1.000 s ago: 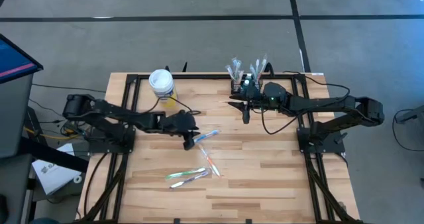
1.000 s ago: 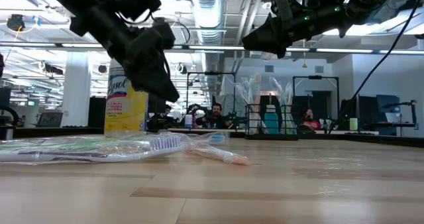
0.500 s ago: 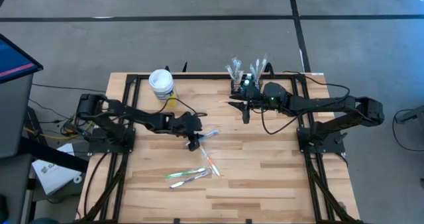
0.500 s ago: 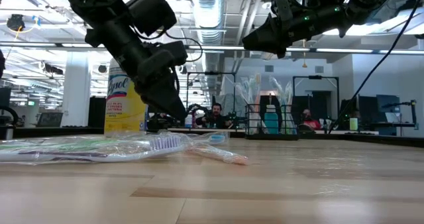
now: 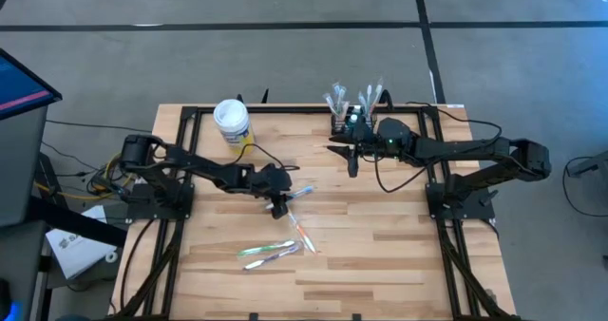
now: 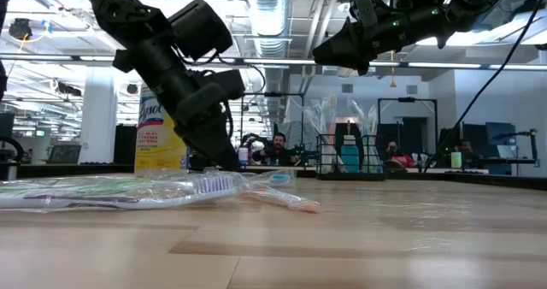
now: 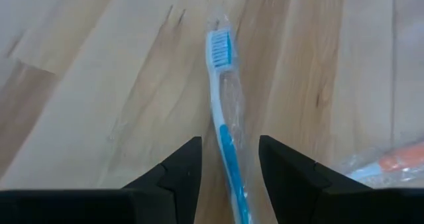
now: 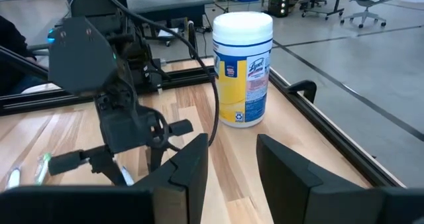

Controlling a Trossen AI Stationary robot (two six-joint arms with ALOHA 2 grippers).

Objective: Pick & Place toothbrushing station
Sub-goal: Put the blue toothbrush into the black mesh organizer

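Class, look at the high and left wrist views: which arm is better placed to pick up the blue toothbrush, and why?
Left. Its end effector is open and straddles the blue toothbrush on the table. The right end effector, also open, hangs by the toothbrushing station, well away.

Surface: wooden table (image 5: 380,254) of pale planks on a black frame.
At left gripper (image 5: 278,207): blue toothbrush (image 7: 222,111) in clear wrap, lying between its open fingers.
Just beyond it: orange toothbrush (image 5: 300,233), then green toothbrush (image 5: 266,250) and another wrapped one.
Behind left arm: white wipes tub (image 5: 232,121).
By right gripper (image 5: 352,161): toothbrushing station (image 5: 350,122) at the back edge.
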